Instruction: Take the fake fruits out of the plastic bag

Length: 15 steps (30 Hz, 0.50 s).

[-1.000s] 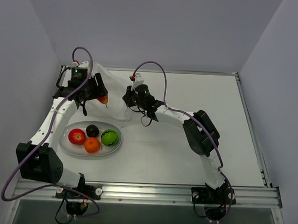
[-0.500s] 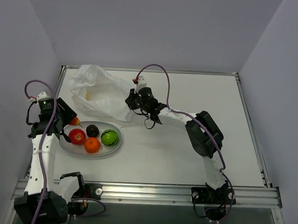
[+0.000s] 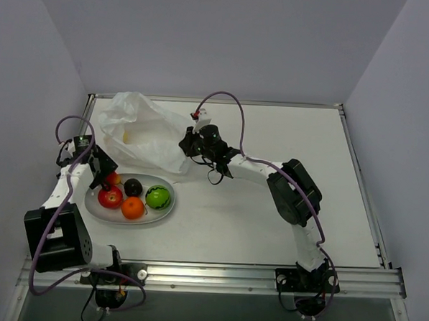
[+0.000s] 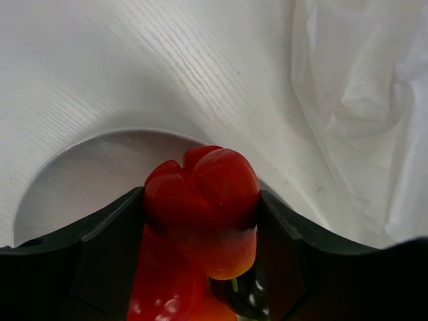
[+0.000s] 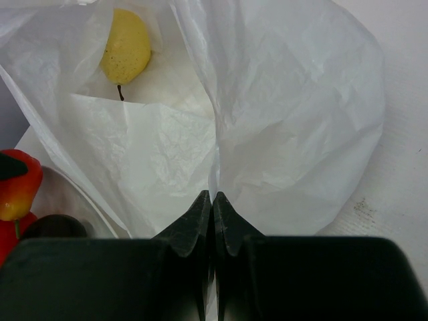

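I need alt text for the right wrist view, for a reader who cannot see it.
The right gripper is shut on a fold of the plastic bag. Inside the open bag lies a yellow pear-like fruit, and a red fruit shows at the left edge.

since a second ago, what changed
The left hand carried the lobed red plastic fruit from the crinkly white plastic bag nearer, to the left edge of the white oval plate, still gripping it. The right hand stays shut on the bag; the four plated fruits unmoved.

Yellow pear (image 5: pixel 125 45) inside plastic bag (image 5: pixel 287 120)
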### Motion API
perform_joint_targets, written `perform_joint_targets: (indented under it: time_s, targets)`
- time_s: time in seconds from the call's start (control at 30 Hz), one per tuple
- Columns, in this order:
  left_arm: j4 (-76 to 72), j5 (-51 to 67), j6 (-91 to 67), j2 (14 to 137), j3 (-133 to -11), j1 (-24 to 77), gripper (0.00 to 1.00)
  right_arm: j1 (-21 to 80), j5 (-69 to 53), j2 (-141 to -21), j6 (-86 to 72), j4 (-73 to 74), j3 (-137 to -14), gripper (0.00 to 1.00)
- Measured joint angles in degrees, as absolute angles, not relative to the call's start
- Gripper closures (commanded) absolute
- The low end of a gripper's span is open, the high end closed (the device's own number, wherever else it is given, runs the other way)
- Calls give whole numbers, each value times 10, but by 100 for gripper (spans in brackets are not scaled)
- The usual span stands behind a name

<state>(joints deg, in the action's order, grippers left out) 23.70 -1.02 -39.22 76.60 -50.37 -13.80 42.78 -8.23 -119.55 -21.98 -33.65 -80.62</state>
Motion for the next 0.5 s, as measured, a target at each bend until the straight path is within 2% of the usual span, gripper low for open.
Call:
perform_joint_targets:
  time_s: [0.1, 0.13, 0.27, 0.5]
  targets:
    - [238, -22, -392, 779, -504, -138, 43, 428, -82, -1195, -221, -336, -806, 100]
    - [240, -25, -390, 780, -504, -138, 31, 428, -82, -1195, -221, -336, -806, 100]
    - [258, -33, -379, 765, -505, -138, 10, 428, -82, -1195, -222, -336, -806, 100]
    - [316, -57, -355, 673, -573, -114, 12, 428, -82, -1195, -223, -337, -805, 100]
